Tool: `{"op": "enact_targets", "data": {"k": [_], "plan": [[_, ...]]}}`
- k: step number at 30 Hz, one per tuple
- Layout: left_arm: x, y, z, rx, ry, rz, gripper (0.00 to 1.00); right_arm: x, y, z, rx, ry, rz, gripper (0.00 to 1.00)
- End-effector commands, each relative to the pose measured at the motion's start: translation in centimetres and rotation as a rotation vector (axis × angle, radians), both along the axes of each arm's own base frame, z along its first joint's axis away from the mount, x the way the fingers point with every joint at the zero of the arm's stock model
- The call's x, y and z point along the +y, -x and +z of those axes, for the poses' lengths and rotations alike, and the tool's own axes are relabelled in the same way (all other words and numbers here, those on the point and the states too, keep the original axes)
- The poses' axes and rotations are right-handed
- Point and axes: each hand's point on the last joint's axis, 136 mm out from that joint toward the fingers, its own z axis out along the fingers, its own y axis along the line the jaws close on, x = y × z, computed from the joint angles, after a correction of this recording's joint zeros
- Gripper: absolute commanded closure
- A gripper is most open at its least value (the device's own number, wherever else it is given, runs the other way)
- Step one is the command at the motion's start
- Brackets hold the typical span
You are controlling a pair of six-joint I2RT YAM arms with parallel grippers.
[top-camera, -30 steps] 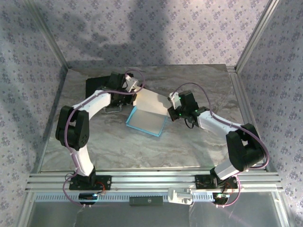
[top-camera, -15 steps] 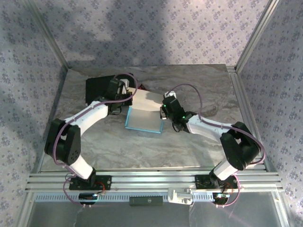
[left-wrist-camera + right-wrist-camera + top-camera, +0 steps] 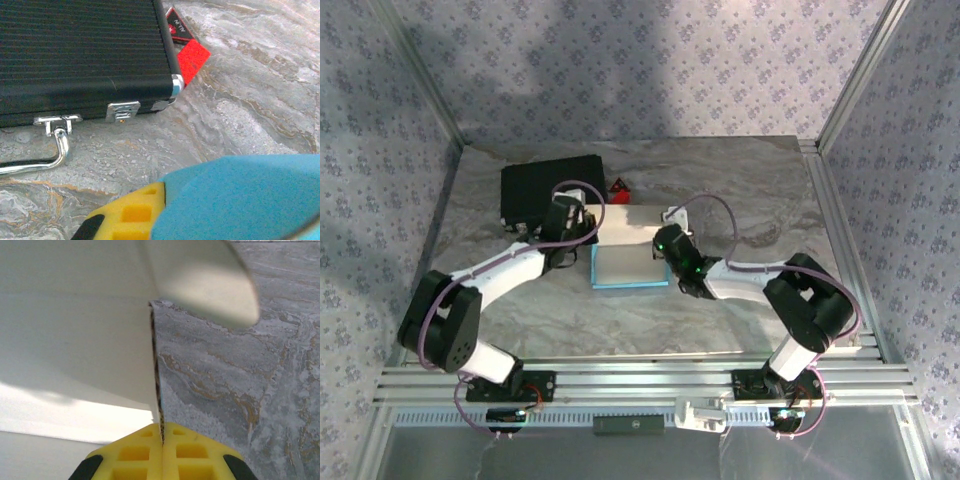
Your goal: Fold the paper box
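Two pinches: your left gripper [image 3: 586, 240] and right gripper [image 3: 661, 247] clamp opposite walls of the thin light-blue card paper box [image 3: 625, 266], which looks light and flimsy; hold near creases.

The top external camera looks steeply down from above and behind the arm bases, far enough back to take in the whole table [image 3: 750, 190] and the patterned walls [image 3: 620, 60]. The left wrist camera sits low and close over the marble, facing the black case [image 3: 80, 55], with the paper box [image 3: 240, 200] right under its lens. The right wrist camera is hard up against the box's white side, looking along the tabletop; all three views share box and marble.
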Motion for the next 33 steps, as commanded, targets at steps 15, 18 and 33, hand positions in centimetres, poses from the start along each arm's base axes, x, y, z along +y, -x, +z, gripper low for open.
{"op": "enact_targets", "data": {"k": [15,18,33], "plan": [[-2.4,4.6,0.9,-0.187,0.131,-0.011,1.0,-0.3,2.5,0.1,-0.135,0.035,0.039,1.0],[-2.6,5.2,0.3,-0.183,0.122,-0.001,1.0,-0.3,2.8,-0.5,-0.129,0.058,0.041,1.0],[-3.0,8.1,-3.1,-0.168,-0.006,0.04,1.0,-2.1,3.6,-1.2,-0.071,0.135,0.008,1.0]]}}
